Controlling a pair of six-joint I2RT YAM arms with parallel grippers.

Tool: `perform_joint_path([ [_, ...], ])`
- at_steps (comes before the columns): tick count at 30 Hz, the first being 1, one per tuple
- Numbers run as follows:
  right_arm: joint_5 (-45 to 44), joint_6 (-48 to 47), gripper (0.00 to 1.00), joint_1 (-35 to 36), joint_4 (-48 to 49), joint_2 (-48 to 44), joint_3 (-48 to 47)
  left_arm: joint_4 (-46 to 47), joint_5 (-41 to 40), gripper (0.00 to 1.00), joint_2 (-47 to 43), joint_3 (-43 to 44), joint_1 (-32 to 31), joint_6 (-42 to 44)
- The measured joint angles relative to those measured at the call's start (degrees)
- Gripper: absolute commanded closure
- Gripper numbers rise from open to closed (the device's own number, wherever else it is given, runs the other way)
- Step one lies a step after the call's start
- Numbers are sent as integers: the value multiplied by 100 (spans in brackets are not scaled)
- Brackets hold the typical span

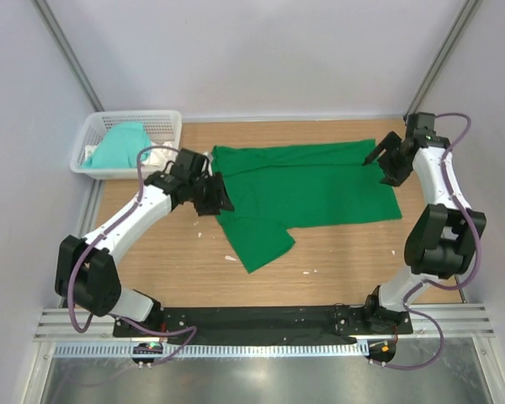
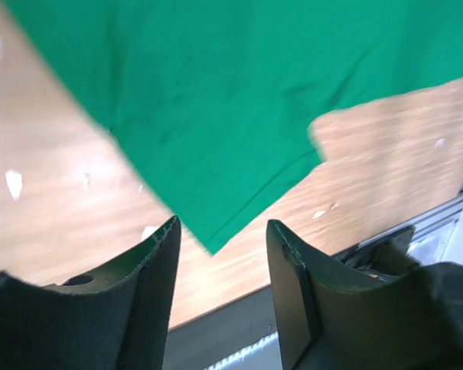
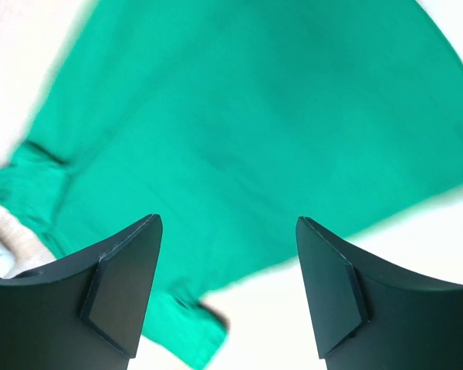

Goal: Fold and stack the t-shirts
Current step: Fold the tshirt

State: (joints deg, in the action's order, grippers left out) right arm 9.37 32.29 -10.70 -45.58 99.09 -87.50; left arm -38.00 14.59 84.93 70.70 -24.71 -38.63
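Near edge of the desk (image 1: 345,273): bare wood with a few white flecks (image 1: 230,257). No folded pile stands anywhere on it.

Just beyond, left of centre, one sleeve (image 1: 261,244) of the green t-shirt (image 1: 320,189) points toward the near edge. The body lies flat across the middle of the desk, from left of centre to the right side. It appears spread out, perhaps doubled over once; I cannot confirm a fold from these views.

My left gripper (image 2: 220,227) hovers at the shirt's left edge, jaws moderately apart, nothing between them. My right gripper (image 3: 228,223) hangs above the shirt's far right corner, jaws wide apart, holding nothing, with green cloth beneath.

Far left corner: the white basket (image 1: 164,118) holds the mint-teal t-shirt (image 1: 122,145), bunched up and well apart from both grippers.

Assessment: the task is at an early stage. The green shirt is laid out but not yet a compact fold. The mint-teal shirt has yet to come out of the basket, be folded, and be stacked.
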Motion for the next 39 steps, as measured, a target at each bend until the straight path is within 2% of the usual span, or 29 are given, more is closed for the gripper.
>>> perform_joint_path([
  [3, -46, -7, 25, -227, -66, -597, 850, 107, -79, 50, -297, -1016, -179, -227],
  [7, -127, -70, 27, -422, -142, -970, 1681, 323, -201, 50, -332, -1729, -411, -459],
  [10, -170, -151, 28, -603, -109, -1099, 2133, 533, -262, 50, -289, -1856, -442, -581],
  [15, -149, -291, 30, -1080, 68, -1226, 2719, 1119, -365, 58, 166, -1851, -372, -610],
  [19, -96, -479, 31, -1388, 151, -1235, 2750, 1414, -369, 61, 682, -1847, -247, -599],
  [26, -4, -737, 31, -1777, 190, -1235, 2717, 1528, -415, 56, 922, -1825, -188, -597],
  [34, 179, -778, 31, -1947, 271, -1067, 2544, 1635, -367, 62, 1303, -1534, -162, -592],
  [36, 197, -778, 29, -1969, 302, -1003, 2498, 1663, -367, 65, 1322, -1530, -144, -592],
  [39, 195, -782, 28, -1980, 319, -909, 2459, 1681, -363, 78, 1362, -1528, -114, -595],
])
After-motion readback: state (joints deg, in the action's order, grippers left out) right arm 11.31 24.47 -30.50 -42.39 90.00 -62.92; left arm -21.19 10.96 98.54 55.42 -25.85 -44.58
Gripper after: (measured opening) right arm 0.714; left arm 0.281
